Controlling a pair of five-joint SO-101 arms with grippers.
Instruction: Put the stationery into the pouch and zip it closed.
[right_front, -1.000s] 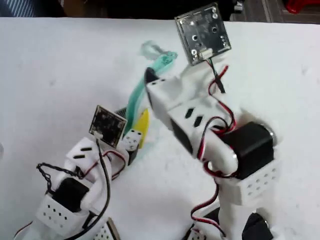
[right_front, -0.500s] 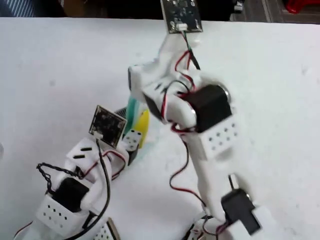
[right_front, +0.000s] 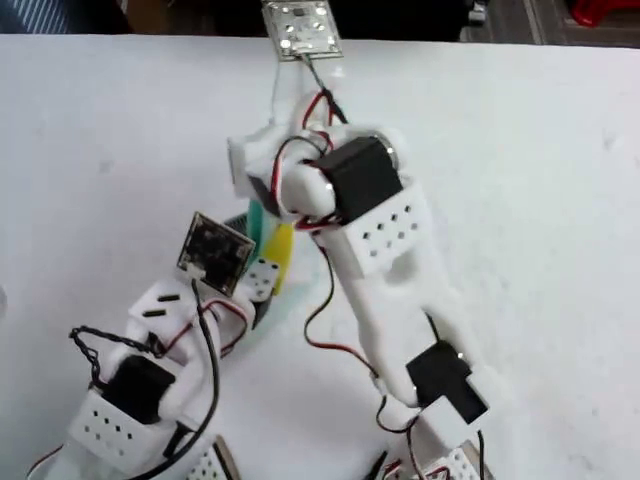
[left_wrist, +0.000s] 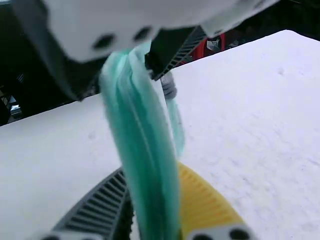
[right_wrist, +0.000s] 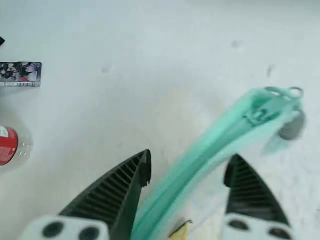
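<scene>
Over the pouch (right_front: 257, 216), right arm (right_front: 385, 245)

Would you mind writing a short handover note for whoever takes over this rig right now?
Left tool: shut on the teal pouch, holding it on edge.
Right tool: open, straddling the pouch near its zipper pull.
A red-and-white item and a small printed packet lie on the table, outside the pouch.
Done: pouch gripped.
Left: likely zip the pouch closed; whether the zip is open cannot be told.
</scene>
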